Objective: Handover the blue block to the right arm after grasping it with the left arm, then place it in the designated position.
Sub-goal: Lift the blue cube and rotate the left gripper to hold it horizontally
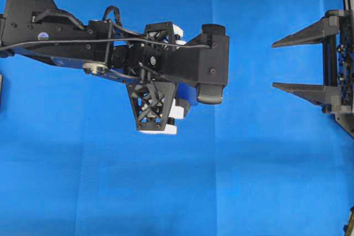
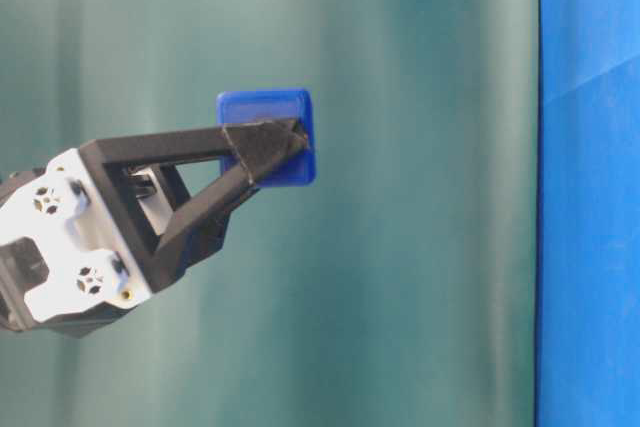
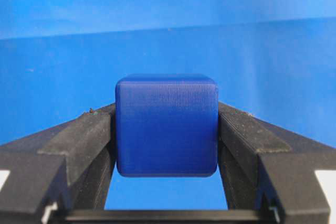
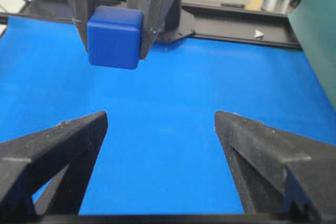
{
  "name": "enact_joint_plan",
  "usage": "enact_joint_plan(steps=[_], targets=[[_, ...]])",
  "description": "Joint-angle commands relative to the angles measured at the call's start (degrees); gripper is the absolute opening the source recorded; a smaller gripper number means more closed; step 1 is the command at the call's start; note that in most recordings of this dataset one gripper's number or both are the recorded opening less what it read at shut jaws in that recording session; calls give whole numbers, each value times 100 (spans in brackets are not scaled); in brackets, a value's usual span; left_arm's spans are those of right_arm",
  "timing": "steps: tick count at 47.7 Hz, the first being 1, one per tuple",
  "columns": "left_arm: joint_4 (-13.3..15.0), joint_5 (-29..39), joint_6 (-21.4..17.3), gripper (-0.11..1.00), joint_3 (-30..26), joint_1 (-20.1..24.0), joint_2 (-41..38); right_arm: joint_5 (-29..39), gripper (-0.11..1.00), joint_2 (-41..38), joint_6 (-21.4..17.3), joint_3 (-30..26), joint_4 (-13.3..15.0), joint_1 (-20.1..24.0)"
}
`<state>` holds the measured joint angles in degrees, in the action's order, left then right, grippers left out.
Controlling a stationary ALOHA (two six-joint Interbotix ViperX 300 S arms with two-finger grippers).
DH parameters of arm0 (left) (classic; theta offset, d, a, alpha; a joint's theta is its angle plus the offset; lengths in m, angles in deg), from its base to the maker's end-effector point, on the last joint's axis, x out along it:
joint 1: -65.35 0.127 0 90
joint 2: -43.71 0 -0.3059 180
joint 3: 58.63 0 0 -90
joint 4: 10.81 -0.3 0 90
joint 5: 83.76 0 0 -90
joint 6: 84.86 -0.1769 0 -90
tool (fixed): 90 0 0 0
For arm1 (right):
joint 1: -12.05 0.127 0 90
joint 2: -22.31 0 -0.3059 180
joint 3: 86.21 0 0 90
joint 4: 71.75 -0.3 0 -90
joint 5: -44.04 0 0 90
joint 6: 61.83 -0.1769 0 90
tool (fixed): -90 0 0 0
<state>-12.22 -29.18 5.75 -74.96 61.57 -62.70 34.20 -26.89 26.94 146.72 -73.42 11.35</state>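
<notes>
The blue block (image 3: 166,124) sits clamped between the left gripper (image 3: 166,129) fingers (image 3: 84,140), one fingertip pressed flat against each of two opposite side faces, well above the blue surface (image 1: 166,192). From the table-level view the block rides at the very tips, with very little of its body sticking out past them, but the faces not covered by the left fingers are free to be taken.

The right gripper (image 4: 160,124) stands with its fingers (image 4: 63,145) spread wide and nothing between them. In its own wrist view the block lies ahead of these fingers and up toward the left one, well apart from both tips, not yet on the line that runs midway between them. In the overhead view the right fingers point toward the left arm (image 1: 110,48) with a bare stretch of cloth between the two; the block itself is partly hidden there under the left arm.

The block is a cube, so it has no long axis to speak of. In the right wrist view one flat face looks toward the right fingers, and the left fingers come down over its sides from above. My judgement: the coming move turns on bringing block and right fingers onto one line, the right fingers closing on the faces the left fingers leave free.
</notes>
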Motion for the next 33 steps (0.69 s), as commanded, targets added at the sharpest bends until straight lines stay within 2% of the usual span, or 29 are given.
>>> enact_joint_plan(steps=[1,33], targets=[[-18,-70,18,49,-70,0,246,-26,96,-26,-9,-149,-18,9],[-18,-114,0,49,-70,0,246,-26,96,-26,-9,-149,-9,9]])
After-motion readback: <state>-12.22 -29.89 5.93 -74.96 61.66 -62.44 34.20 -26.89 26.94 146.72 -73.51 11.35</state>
